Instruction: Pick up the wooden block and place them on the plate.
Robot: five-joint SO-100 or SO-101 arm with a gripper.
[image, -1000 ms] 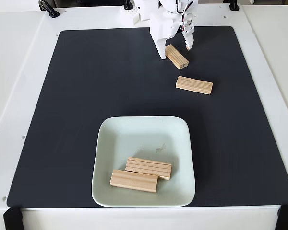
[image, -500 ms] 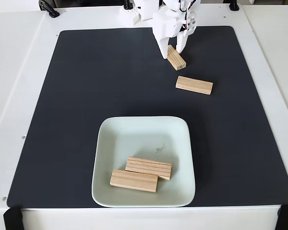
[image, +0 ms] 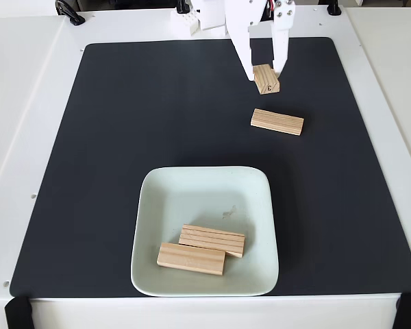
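Fixed view: your claw (image: 266, 71) grips a wooden block (image: 266, 79) near the mat's far edge. Lift well clear, carry it to the plate (image: 204, 185), avoiding the loose block (image: 277, 121).

My arm works on what looks like a lab or hobby robotics bench, not a home kitchen. The white tabletop (image: 27, 103) is bare and flat, with a black mat (image: 123, 171) laid squarely across it as a work surface. Black clamps (image: 68, 11) grip the tabletop's far edge, and black pads (image: 17, 312) sit at its two near corners. Small screw holes dot the left edge. What lies beyond the far edge I cannot really make out.
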